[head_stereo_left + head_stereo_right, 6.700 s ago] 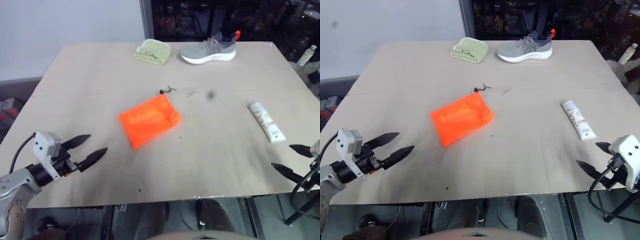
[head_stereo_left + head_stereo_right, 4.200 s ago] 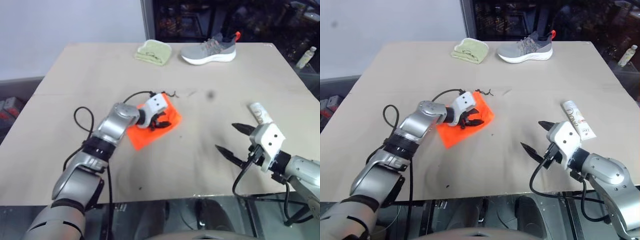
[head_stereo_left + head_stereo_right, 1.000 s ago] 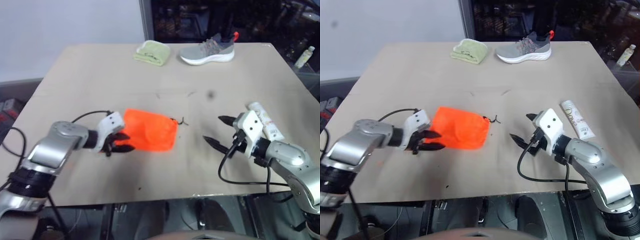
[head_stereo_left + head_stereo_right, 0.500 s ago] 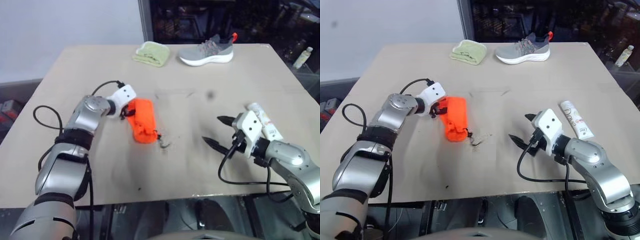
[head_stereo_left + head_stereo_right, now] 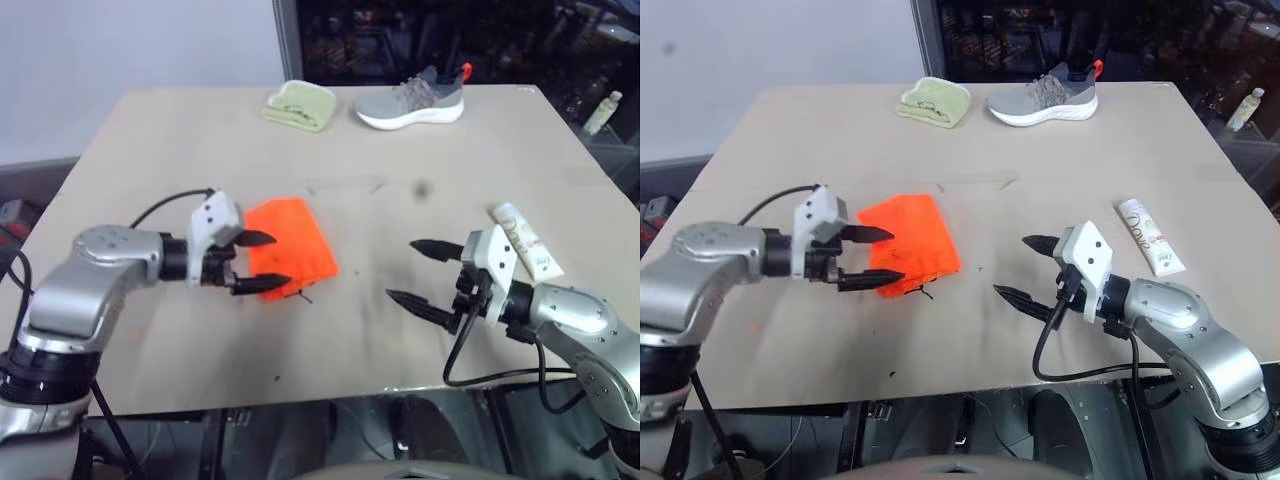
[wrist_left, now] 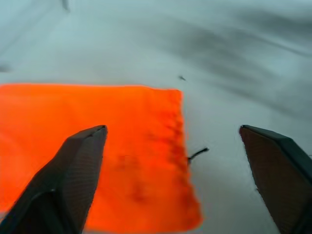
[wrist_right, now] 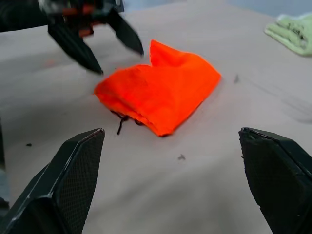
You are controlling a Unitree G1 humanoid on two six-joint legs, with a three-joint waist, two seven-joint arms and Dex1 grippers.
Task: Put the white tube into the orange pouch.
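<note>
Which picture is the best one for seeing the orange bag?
The right wrist view: the orange pouch lies whole on the table, its black cord showing at one end. The left wrist view cuts off one side. Both eye views show it whole but smaller, beside the left gripper.

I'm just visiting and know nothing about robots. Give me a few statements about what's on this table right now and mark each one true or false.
1. The white tube is inside the orange pouch. False: it lies on the table, apart from the pouch.
2. The left gripper is open and holds nothing. True.
3. The right gripper is clamped on the tube. False: it is open and empty.
4. A grey shoe and a folded green cloth sit at the table's far edge. True.
5. The pouch lies flat on the table. True.
</note>
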